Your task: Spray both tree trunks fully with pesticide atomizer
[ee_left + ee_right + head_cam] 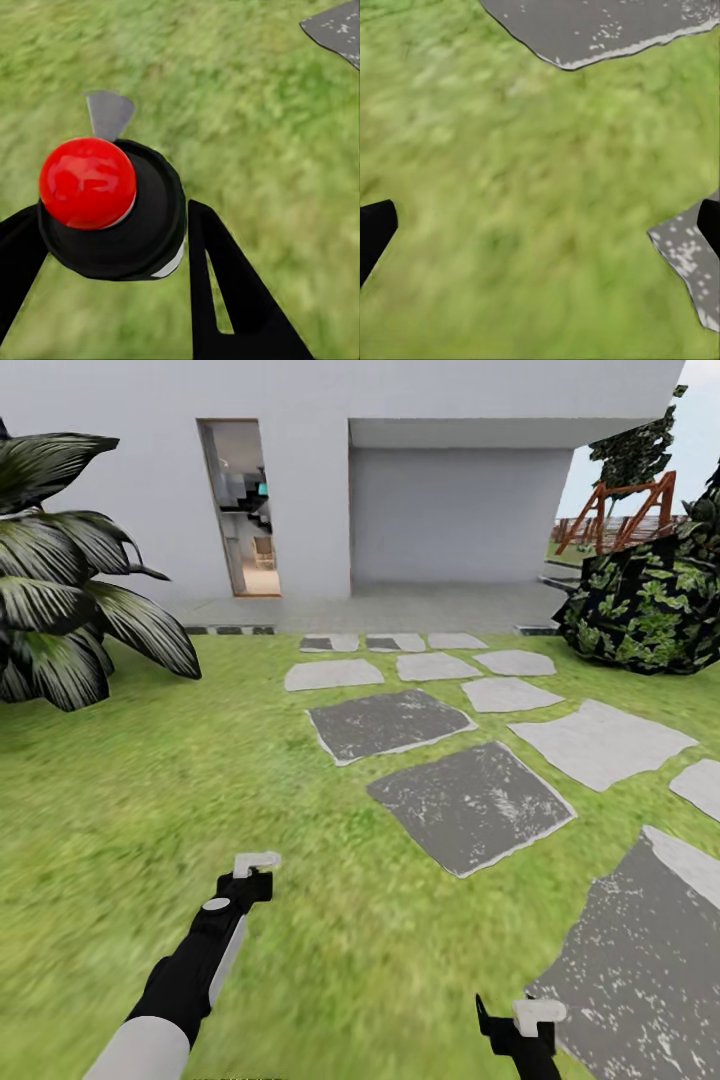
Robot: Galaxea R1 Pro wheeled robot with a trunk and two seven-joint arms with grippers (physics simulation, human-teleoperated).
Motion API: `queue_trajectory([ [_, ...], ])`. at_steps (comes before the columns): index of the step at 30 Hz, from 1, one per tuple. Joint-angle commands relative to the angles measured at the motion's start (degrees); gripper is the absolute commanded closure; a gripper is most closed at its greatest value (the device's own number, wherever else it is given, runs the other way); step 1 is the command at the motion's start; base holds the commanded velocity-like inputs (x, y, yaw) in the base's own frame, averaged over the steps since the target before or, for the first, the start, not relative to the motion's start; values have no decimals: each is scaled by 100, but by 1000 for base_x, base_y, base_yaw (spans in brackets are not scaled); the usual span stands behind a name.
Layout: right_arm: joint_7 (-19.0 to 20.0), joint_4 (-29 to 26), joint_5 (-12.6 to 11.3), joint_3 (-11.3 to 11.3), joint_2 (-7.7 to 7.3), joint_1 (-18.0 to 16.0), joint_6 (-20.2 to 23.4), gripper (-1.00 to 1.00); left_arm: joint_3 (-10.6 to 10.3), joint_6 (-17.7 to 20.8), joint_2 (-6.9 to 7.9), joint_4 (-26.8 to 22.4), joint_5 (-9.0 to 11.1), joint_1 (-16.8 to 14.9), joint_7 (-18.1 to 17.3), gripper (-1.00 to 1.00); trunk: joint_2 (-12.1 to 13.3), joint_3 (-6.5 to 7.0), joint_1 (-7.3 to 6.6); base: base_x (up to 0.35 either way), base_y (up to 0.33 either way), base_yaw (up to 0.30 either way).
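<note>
The left gripper (112,247) clamps the pesticide atomizer (112,210) — a squat black body topped with a red ball (88,182), held over the lawn (120,790) left of the grey stepping stones (470,805). It looks rigid, light and smooth, so a hold around the black body beneath the ball seems safest. Further right, the right gripper (540,225) hangs spread and empty over grass beside a stone — no trunk is in sight.
</note>
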Motion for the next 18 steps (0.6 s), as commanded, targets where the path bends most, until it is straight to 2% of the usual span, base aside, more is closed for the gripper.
queue_trajectory([
  [1,0,0,0,0,0,0,0,-100,0,0,0,0,-1,0,0,100,0,6,0,0,307,224],
  [18,0,-1,0,0,0,0,0,-100,0,-1,0,0,-1,0,0,100,0,100,0,-2,308,224],
])
